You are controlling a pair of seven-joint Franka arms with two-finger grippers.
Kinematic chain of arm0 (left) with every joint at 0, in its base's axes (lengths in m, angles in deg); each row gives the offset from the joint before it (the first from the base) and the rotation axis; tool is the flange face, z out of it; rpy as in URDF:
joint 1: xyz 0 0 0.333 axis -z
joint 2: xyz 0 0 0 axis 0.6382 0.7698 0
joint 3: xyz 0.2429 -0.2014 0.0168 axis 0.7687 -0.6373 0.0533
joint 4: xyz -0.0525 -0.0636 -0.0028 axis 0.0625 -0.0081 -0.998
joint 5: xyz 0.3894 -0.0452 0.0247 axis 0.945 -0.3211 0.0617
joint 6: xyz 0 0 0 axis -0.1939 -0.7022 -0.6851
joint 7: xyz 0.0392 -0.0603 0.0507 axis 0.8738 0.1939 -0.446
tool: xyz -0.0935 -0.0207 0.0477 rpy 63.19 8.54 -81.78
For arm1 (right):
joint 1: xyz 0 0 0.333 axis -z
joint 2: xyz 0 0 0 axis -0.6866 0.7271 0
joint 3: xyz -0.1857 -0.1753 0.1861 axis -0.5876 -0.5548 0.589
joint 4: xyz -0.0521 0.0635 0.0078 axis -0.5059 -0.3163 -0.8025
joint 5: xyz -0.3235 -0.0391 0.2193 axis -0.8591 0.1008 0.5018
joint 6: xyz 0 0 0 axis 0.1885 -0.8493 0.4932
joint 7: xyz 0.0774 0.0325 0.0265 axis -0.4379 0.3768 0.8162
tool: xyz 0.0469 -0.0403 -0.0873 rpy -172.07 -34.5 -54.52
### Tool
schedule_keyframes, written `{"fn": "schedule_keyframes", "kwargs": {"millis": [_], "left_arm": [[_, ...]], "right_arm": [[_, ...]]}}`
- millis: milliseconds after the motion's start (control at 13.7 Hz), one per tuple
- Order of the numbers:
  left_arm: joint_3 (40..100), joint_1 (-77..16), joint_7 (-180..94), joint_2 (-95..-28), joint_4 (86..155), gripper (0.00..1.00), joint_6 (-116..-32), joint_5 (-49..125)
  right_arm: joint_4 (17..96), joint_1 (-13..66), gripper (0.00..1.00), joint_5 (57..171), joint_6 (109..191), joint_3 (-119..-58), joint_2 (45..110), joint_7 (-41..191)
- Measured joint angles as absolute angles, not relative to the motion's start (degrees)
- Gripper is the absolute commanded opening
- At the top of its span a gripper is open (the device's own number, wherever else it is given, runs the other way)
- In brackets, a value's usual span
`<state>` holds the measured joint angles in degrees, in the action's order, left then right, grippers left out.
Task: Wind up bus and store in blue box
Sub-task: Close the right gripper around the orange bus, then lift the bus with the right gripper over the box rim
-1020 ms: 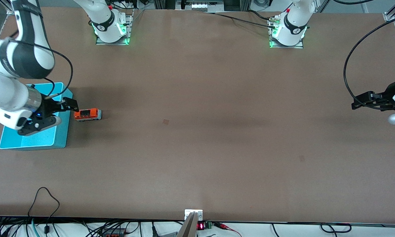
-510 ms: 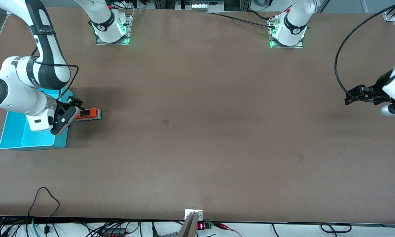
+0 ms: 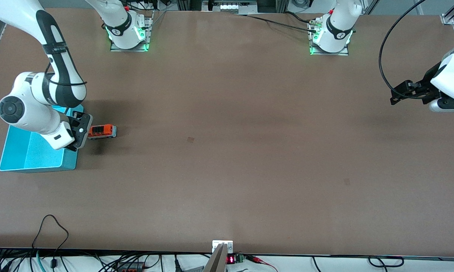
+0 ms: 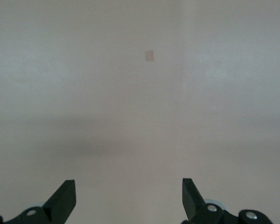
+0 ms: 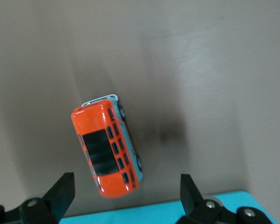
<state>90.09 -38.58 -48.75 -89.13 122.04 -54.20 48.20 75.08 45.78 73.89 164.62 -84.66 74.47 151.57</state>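
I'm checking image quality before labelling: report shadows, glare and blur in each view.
Front view: sharp; a dark shadow lies on the table under the right gripper beside the bus; green glow at both bases. Right wrist view: bus in focus, soft shadow streaks around it, blue box rim visible. Left wrist view: bare table, hazy, faint shadow band, left gripper open.

Wide brown table [image 3: 249, 151]; cables [image 3: 49, 241] along near edge.
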Motion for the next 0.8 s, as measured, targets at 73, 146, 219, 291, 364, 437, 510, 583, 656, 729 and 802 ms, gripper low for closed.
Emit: {"fn": "schedule_keyframes", "kwargs": {"millis": [73, 146, 219, 291, 364, 437, 510, 583, 656, 729, 802], "left_arm": [[90.1, -38.5, -48.7, -89.2, 121.8, 1.0, -52.9, 48.2], [89.9, -38.3, -48.7, -89.2, 121.3, 1.0, -51.6, 48.2], [89.6, -38.0, -48.7, -89.3, 120.7, 1.0, -50.5, 48.1], [88.8, -37.8, -48.7, -89.5, 120.1, 1.0, -49.5, 48.1], [87.9, -37.6, -48.6, -89.6, 119.5, 1.0, -48.9, 48.1], [87.4, -37.4, -48.6, -89.7, 119.1, 1.0, -48.7, 48.1], [87.1, -37.4, -48.5, -89.7, 118.9, 1.0, -48.5, 48.1], [87.2, -37.5, -48.5, -89.7, 118.8, 1.0, -48.1, 48.1], [87.2, -37.6, -48.5, -89.7, 118.8, 1.0, -47.5, 48.1], [87.3, -37.7, -48.5, -89.7, 118.8, 1.0, -47.0, 48.1], [87.3, -37.8, -48.5, -89.7, 118.8, 1.0, -46.9, 48.1]], "right_arm": [[76.1, 45.8, 1.0, 73.9, 165.8, -84.7, 75.0, 152.7], [76.8, 45.8, 1.0, 73.9, 166.6, -84.7, 75.6, 153.6], [77.2, 45.8, 1.0, 73.9, 167.0, -84.6, 76.0, 154.0], [77.7, 45.8, 1.0, 73.9, 167.3, -84.6, 76.1, 154.2], [78.4, 45.8, 1.0, 73.9, 168.0, -84.6, 76.2, 154.3], [79.3, 45.8, 1.0, 73.9, 169.0, -84.6, 76.2, 154.4], [80.0, 45.8, 1.0, 73.9, 169.8, -84.6, 76.2, 154.6], [80.5, 45.8, 1.0, 73.9, 170.7, -84.6, 76.2, 154.9], [80.8, 45.8, 1.0, 73.9, 171.8, -84.6, 76.2, 155.6], [80.9, 45.8, 1.0, 73.8, 172.7, -84.6, 76.4, 156.6], [80.9, 45.8, 1.0, 73.8, 173.3, -84.6, 76.7, 157.8]]}}
